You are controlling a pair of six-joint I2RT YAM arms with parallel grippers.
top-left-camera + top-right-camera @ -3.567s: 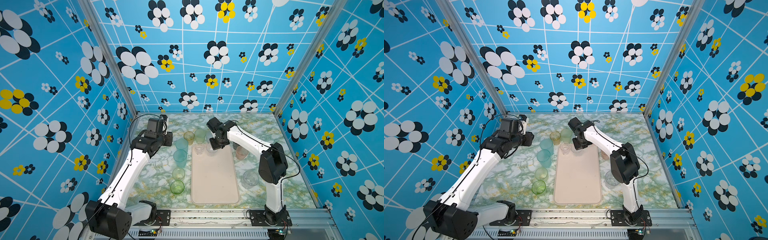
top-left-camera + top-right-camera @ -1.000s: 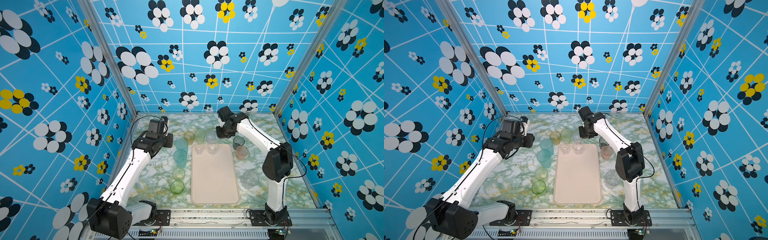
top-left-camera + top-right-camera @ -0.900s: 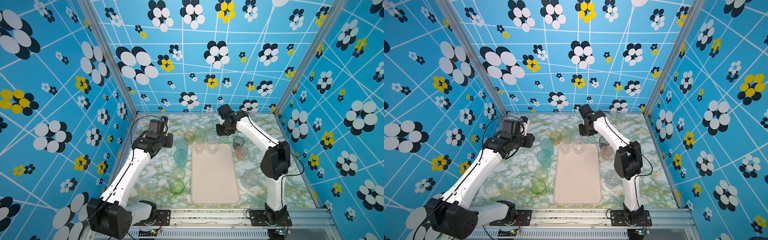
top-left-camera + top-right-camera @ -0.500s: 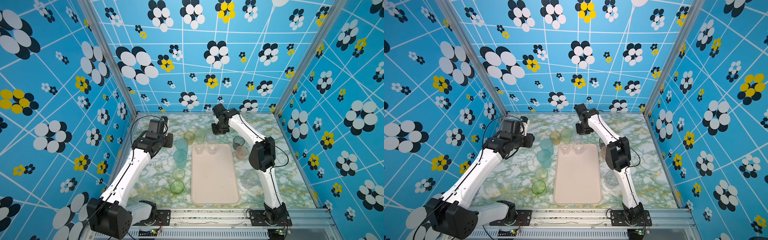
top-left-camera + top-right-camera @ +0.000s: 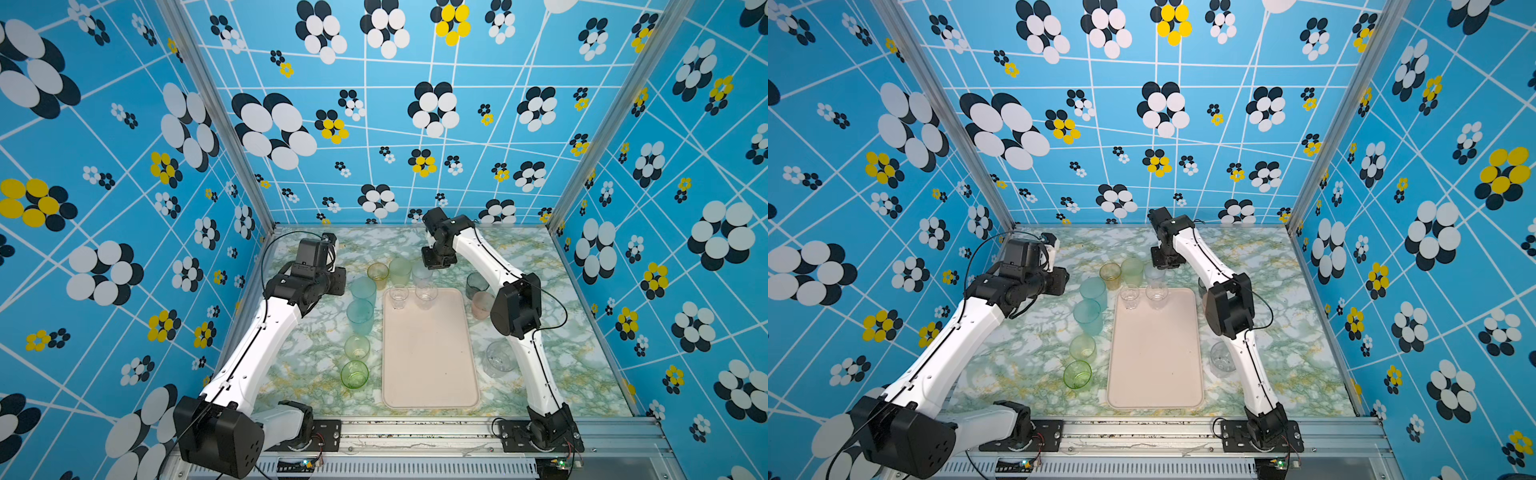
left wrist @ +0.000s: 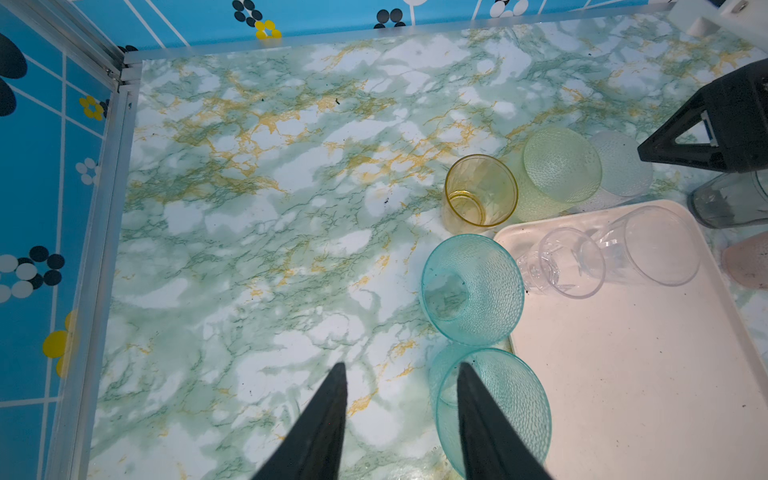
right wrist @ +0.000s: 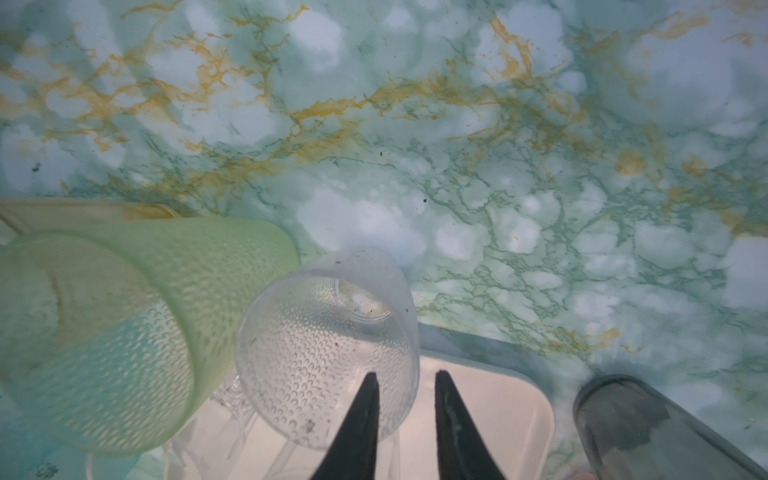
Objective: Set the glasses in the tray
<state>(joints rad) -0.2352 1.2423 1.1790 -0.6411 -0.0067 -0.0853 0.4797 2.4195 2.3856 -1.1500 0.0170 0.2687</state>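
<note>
Movement on the right: the right gripper (image 5: pixel 434 259), a little farther right a second ago, is now in over the frosted clear tumbler (image 7: pixel 328 345), which stands on the table (image 5: pixel 316 357) just beyond the far edge of the tray (image 5: pixel 428 353). The right wrist view shows its jaws partly open and empty, with one finger over the tumbler's mouth and the other outside the rim. They straddle the wall without pinching it yet, and that reads as the start of the third pick. Two clear glasses (image 5: pixel 398 296) already stand upright at the tray's far end, while ten more wait on the table around it. The left gripper (image 6: pixel 401 365) has not budged in that second. Its jaws are parted about halfway, holding nothing, and it hovers above the table beside the two teal tumblers (image 6: pixel 471 286). One thing to watch is the pale green tumbler (image 7: pixel 104 332), which sits right beside the target, though whether the two touch cannot be told. The closing and the lift therefore look tight on that side.
</note>
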